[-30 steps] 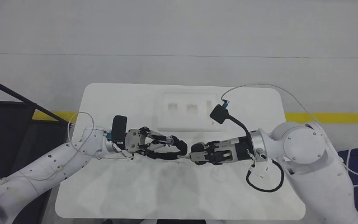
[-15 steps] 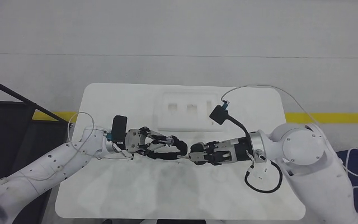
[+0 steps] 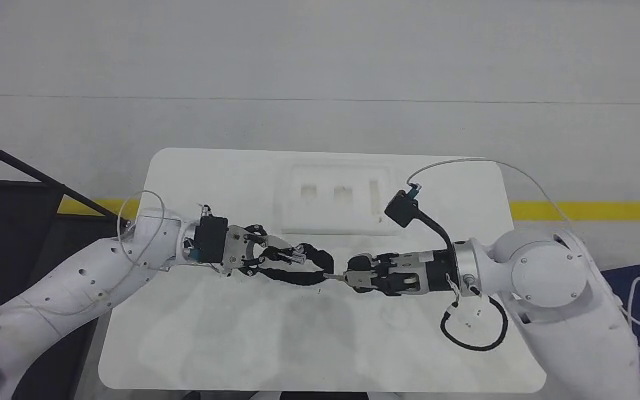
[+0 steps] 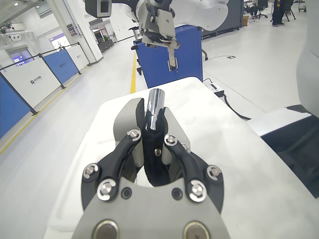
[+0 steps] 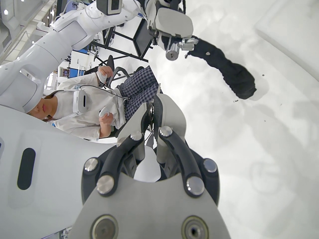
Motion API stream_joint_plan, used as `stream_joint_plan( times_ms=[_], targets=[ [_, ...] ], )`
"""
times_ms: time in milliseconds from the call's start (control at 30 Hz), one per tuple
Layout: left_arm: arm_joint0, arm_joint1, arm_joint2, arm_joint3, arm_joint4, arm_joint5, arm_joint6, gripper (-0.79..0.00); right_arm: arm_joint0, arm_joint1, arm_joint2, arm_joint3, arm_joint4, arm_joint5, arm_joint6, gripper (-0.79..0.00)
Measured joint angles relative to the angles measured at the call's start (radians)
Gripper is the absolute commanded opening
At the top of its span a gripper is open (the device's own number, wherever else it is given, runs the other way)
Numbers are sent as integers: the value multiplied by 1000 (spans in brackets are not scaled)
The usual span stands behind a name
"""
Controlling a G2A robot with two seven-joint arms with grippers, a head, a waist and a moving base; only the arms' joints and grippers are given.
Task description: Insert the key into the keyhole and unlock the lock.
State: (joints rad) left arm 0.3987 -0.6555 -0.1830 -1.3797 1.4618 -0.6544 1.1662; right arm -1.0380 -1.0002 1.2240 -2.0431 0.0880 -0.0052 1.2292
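Observation:
My left gripper (image 4: 153,115) is shut on the lock (image 4: 155,105), a chrome cylinder with a black sleeved cable (image 5: 224,68) trailing from it. The cylinder's keyhole end (image 5: 171,55) faces my right gripper. My right gripper (image 5: 152,110) is shut on the silver key (image 4: 172,57), whose blade points at the cylinder with a small gap between them. In the top view the left gripper (image 3: 285,258) and right gripper (image 3: 352,275) face each other across a gap above the middle of the table, with the lock (image 3: 310,268) between them.
A white foam tray (image 3: 335,190) with shallow recesses lies at the back of the white table (image 3: 200,340). The right arm's cable loops over the table's right side.
The left arm has turned at the wrist and swung its forearm back, and the lock has turned with it. The right gripper with the key has drawn slightly to the right.

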Motion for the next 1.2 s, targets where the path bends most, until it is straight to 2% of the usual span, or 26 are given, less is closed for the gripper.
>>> stream_joint_plan(
  times_ms=[367, 1200],
  targets=[
    [6, 19, 13, -28, 40, 67, 67, -785, -35, -2, -63, -41, -51, -19, -89, -785],
    [4, 22, 13, -13, 48, 65, 65, -785, -37, -2, -65, -41, -57, -22, -97, -785]
  ],
)
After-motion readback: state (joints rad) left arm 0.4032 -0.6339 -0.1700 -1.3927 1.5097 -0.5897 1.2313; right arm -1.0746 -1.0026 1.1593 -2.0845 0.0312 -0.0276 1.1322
